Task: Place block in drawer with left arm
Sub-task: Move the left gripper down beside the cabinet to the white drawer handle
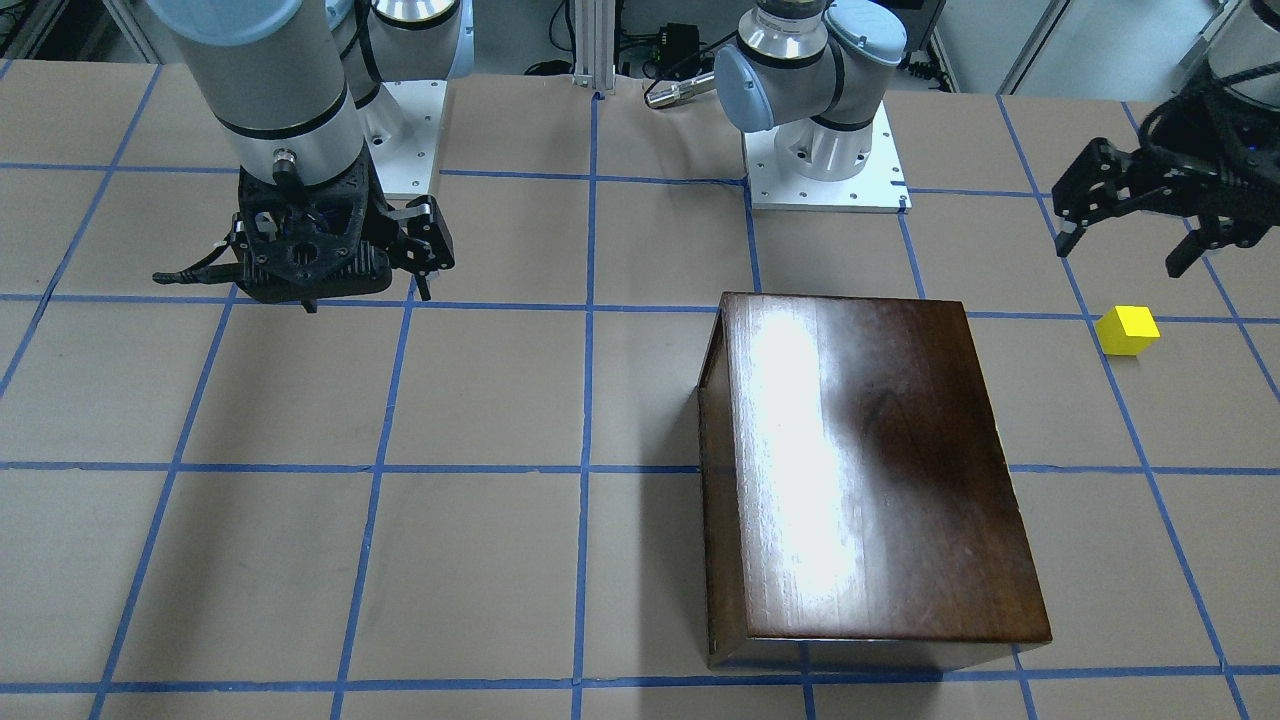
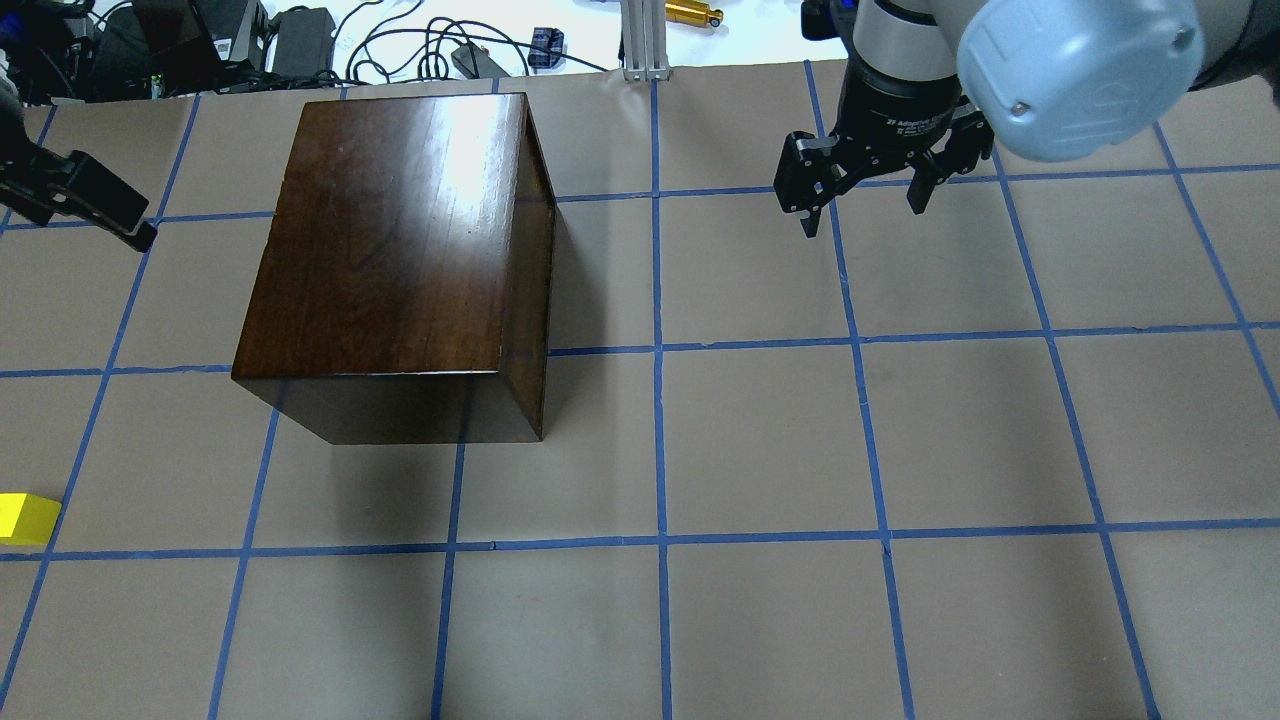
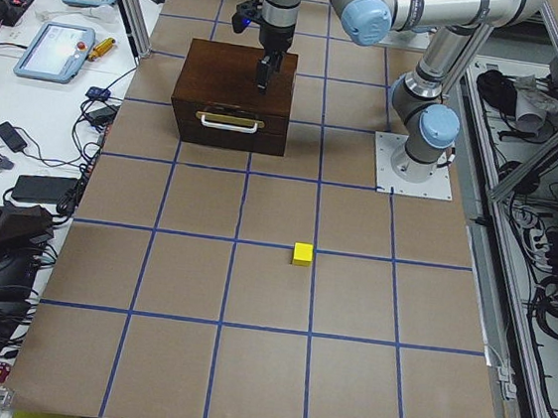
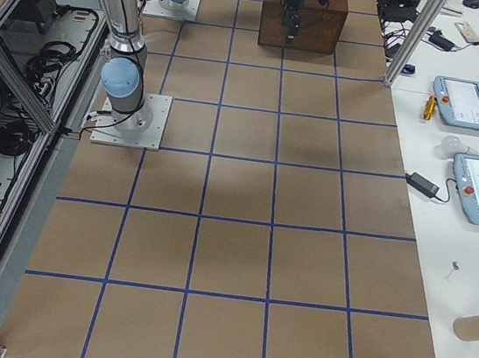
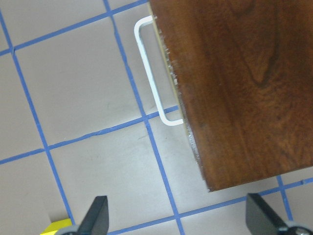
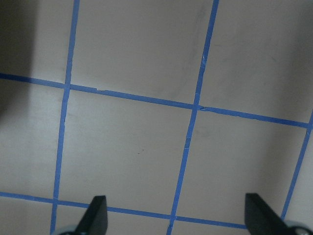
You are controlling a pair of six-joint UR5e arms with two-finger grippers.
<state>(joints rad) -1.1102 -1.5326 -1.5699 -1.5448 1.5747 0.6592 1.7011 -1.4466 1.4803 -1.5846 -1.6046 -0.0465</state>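
The yellow block (image 1: 1128, 330) lies on the table well to the side of the dark wooden box (image 1: 870, 470), and also shows in the overhead view (image 2: 25, 518) and the exterior left view (image 3: 302, 254). The drawer front (image 3: 229, 132) is shut in the box, and its metal pull (image 5: 151, 73) faces the block's side. My left gripper (image 1: 1122, 255) hangs open and empty above the table between box and block, farther from the robot than the block; a corner of the block (image 5: 61, 227) shows at its view's bottom edge. My right gripper (image 2: 862, 205) is open and empty, far from the box.
The arm base plates (image 1: 825, 165) stand at the table's robot side. A bench with tablets (image 4: 466, 103) and cables runs along the far side. Blue tape lines grid the brown table (image 2: 760, 440).
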